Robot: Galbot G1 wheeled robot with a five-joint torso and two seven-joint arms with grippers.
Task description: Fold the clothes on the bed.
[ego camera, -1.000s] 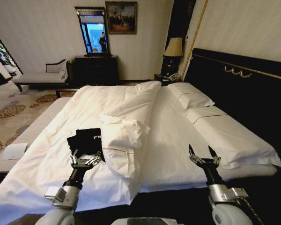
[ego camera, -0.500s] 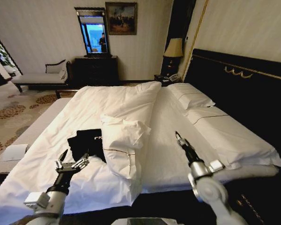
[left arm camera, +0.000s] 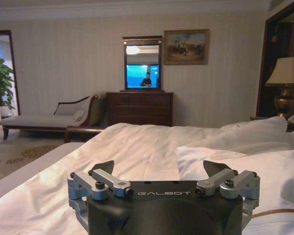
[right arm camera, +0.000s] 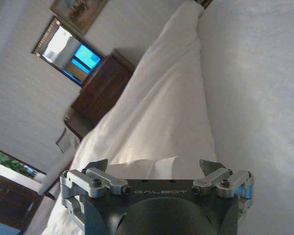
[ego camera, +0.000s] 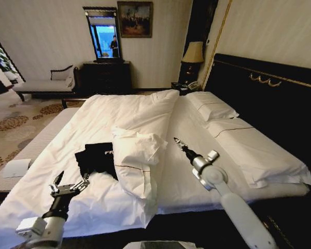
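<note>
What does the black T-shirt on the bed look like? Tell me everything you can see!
The black T-shirt is soft, dark fabric lying fairly flat, with clear edges. A bit of white lettering shows at its edge. It lies on the white duvet of the bed, its side tucked against a folded-over white bundle of bedding. Neither gripper touches it; the left gripper hovers open nearby.

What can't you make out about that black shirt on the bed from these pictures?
- Black T-shirt, head view: its right part lies behind the folded white duvet, so its lettering is cut short and unreadable.
- Its sleeves and outline: flat dark fabric, clear on the left but hidden where the white bedding covers it.
- Both wrist views: the open left gripper and right gripper face away from the shirt.
</note>
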